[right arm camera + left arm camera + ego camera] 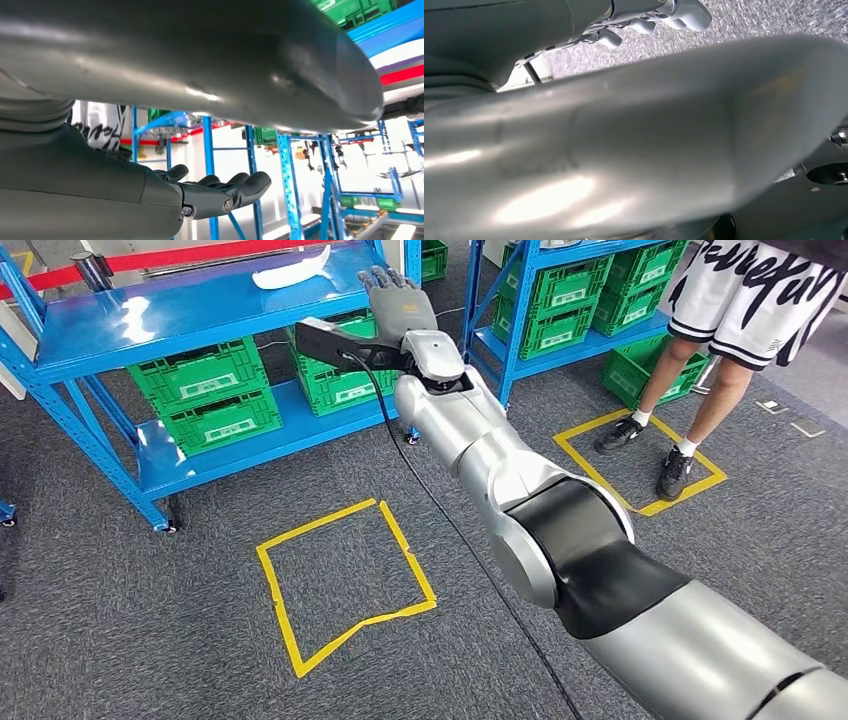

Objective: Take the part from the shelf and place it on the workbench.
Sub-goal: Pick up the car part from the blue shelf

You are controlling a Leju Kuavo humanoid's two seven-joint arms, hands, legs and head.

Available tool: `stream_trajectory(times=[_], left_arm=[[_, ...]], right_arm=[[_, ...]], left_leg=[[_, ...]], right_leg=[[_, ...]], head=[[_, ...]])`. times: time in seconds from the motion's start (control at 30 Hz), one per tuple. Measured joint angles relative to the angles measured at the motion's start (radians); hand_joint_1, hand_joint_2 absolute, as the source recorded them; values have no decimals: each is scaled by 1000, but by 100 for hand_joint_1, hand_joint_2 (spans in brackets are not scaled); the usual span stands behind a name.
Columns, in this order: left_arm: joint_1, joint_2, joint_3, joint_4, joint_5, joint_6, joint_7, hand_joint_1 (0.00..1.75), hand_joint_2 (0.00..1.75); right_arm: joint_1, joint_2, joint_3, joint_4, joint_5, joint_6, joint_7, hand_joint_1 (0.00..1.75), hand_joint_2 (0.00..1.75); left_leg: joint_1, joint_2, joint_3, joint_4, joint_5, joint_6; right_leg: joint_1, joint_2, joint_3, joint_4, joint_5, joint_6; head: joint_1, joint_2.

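Observation:
The white curved part [292, 272] lies on the top blue shelf board [180, 320] at the back left. My right hand [398, 302] reaches out at shelf height, to the right of the part and apart from it, fingers stretched and holding nothing. In the right wrist view its dark fingers [225, 192] lie straight and spread under the thick grey thumb, with nothing between them. My left hand [624, 140] hangs low over grey carpet; carpet shows between its thumb and fingers [644, 22], and it holds nothing.
Green crates [205, 395] fill the lower shelf levels, and a second blue rack [560, 300] stands to the right. A person [700, 360] stands inside a yellow taped square at the right. Another taped square [345, 580] marks the carpet in front.

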Motion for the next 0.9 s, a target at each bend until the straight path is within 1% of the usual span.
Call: stream_trajectory(times=[0.2,0.27,0.33,0.37,0.4,0.43,0.47,0.5,0.53,0.57,0.6,0.63,0.67,0.7,0.73,0.77,0.8,0.87,0.9], left_arm=[[0,7,-15,4,-1,0,-2,0,0],[0,9,-16,5,1,0,-5,0,0],[0,10,-16,5,2,0,-8,0,0],[0,10,-16,4,3,0,-10,0,0],[0,10,-17,4,3,0,-12,0,0],[0,10,-17,4,2,0,-14,0,0],[0,11,-17,5,2,0,-15,0,0],[0,11,-17,5,2,0,-15,0,0],[1,11,-17,6,2,0,-15,0,0],[1,12,-17,6,2,0,-16,0,0],[1,12,-17,7,2,0,-16,0,0],[1,11,-17,7,2,0,-16,0,0],[2,11,-17,7,2,0,-17,0,0],[1,11,-17,7,2,0,-18,0,0],[0,12,-17,7,2,0,-18,0,0],[-1,12,-17,8,2,0,-18,0,0],[-2,13,-17,8,2,0,-18,0,0],[-2,13,-17,8,2,0,-17,0,0],[-2,13,-17,7,2,0,-17,0,0]], right_arm=[[2,1,45,0,6,0,-4,0,0],[2,1,58,0,6,0,-5,0,0],[1,1,69,0,6,0,-6,0,0],[0,1,74,0,6,0,-6,0,0],[-2,1,78,0,5,0,-7,0,0],[-3,1,82,0,5,0,-8,0,0],[-3,1,86,0,4,1,-9,0,0],[-2,2,91,1,3,2,-11,0,0],[1,2,95,2,2,4,-12,0,0],[4,1,98,3,1,5,-13,0,0],[5,1,99,4,0,6,-13,0,0],[5,1,100,5,-1,6,-14,0,0],[4,1,101,5,-1,6,-14,0,0],[2,1,102,5,-2,7,-14,0,0],[2,1,104,5,-2,7,-15,0,0],[2,2,106,6,-4,8,-15,0,0],[2,1,108,6,-5,10,-16,0,0],[1,1,110,5,-9,11,-17,0,0],[-1,2,112,5,-11,11,-18,0,0]], left_leg=[[-4,0,-8,6,0,2],[-5,0,-12,9,0,7],[-3,4,-12,3,3,15],[0,8,-8,-4,6,20],[3,13,-5,-11,9,25],[5,18,-2,-17,11,29],[5,23,0,-19,11,32],[5,28,0,-18,9,33],[5,31,1,-17,6,32],[5,34,3,-16,3,31],[6,35,6,-15,-2,28],[7,36,12,-12,-9,25],[8,38,16,-10,-17,20],[6,40,20,-7,-26,13],[5,41,21,-6,-33,7],[4,42,23,-8,-38,0],[3,44,27,-10,-41,-7],[5,46,38,-12,-49,-19],[6,46,33,6,-56,-24]], right_leg=[[-6,1,-6,0,3,5],[-7,3,-9,-2,5,9],[-7,5,-10,-6,6,14],[-6,-1,-14,-1,4,16],[-4,-13,-27,21,-7,17],[-2,-27,-52,65,-25,18],[-1,-42,-89,130,-50,18],[-1,-49,-132,204,-73,18],[-2,-53,-170,261,-84,19],[-3,-55,-193,287,-76,19],[-4,-57,-196,270,-49,19],[-5,-60,-177,213,-5,18],[-5,-64,-148,143,31,17],[-3,-69,-119,80,53,14],[0,-72,-99,38,61,9],[3,-73,-90,23,53,3],[7,-71,-88,20,47,-6],[5,-66,-78,19,39,-22],[2,-64,-69,17,33,-29]], head=[[0,0],[0,0],[0,0],[0,0],[1,0],[2,0],[3,0],[3,0],[4,0],[4,0],[4,0],[4,0],[4,0],[3,0],[3,0],[2,0],[3,0],[3,0],[0,0]])
